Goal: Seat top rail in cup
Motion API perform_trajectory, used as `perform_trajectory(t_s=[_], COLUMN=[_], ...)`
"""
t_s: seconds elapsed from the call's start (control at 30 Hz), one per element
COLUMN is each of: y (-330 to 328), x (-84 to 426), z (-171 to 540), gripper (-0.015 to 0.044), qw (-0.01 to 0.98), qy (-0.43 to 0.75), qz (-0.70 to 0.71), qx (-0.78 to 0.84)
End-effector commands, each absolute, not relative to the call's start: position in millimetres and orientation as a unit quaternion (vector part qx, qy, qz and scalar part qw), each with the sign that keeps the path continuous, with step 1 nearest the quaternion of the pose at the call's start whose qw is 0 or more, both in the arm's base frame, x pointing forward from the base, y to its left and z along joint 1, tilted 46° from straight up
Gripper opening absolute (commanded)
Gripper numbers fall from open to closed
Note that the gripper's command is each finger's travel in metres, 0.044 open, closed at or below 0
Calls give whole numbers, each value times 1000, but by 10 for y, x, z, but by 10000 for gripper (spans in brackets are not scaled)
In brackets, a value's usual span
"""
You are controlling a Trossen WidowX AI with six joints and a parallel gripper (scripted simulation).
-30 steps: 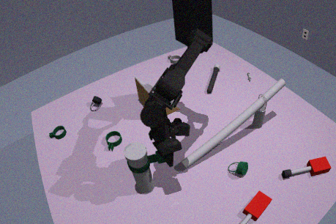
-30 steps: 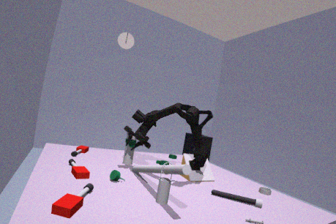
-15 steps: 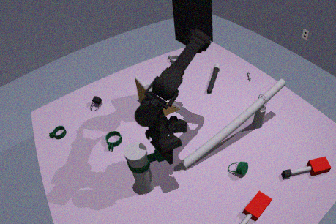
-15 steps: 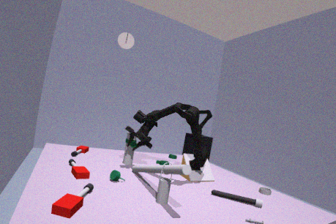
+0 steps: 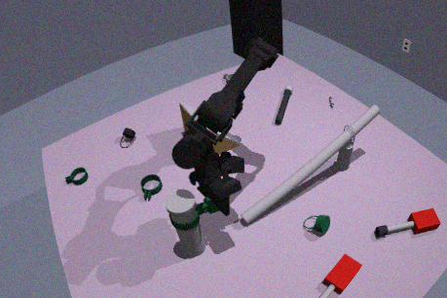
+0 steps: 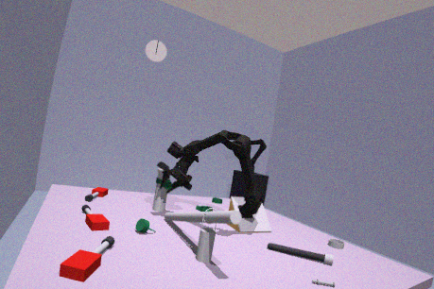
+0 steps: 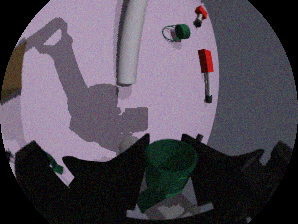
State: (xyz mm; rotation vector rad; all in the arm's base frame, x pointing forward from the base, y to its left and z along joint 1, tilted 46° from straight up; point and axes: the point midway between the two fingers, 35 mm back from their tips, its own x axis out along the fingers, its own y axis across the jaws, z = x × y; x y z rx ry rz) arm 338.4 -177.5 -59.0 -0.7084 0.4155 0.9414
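Observation:
The pale rail (image 5: 312, 170) (image 6: 189, 216) (image 7: 131, 45) passes through the wire loop cap on the short post (image 5: 344, 159) (image 6: 204, 246). Its near end slopes down close to the table, apart from the cup. The big post (image 5: 192, 241) (image 6: 159, 200) stands upright with the green brace band (image 5: 186, 224) around it, up near the post cap (image 5: 181, 201). The green rail-end cup (image 5: 207, 204) (image 7: 171, 162) is beside the post at the band, its open mouth visible in the wrist view. My gripper (image 7: 165, 137) is shut on the cup, a finger on each side, not touching the rail.
Another green cap with a wire loop (image 5: 321, 224) (image 6: 143, 226) (image 7: 182, 31) lies beyond the rail. Red-blocked tools (image 5: 425, 221) (image 6: 82, 264) (image 7: 205, 61) lie further out. Loose green bands (image 5: 151, 176) (image 5: 86, 175) lie behind the big post. A dark rod (image 5: 282, 108) (image 6: 295, 252) lies near the arm.

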Motion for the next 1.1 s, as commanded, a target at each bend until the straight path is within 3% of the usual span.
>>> perform_trajectory(t_s=[0.0,0.9,1.07], y=[-1776,-1776,-1776], x=[3355,3374,3374], z=[-598,-591,-591], gripper=[0,0,131], qw=[809,810,810], qy=[188,191,191], qz=[444,442,442], qx=[-335,-334,-334])
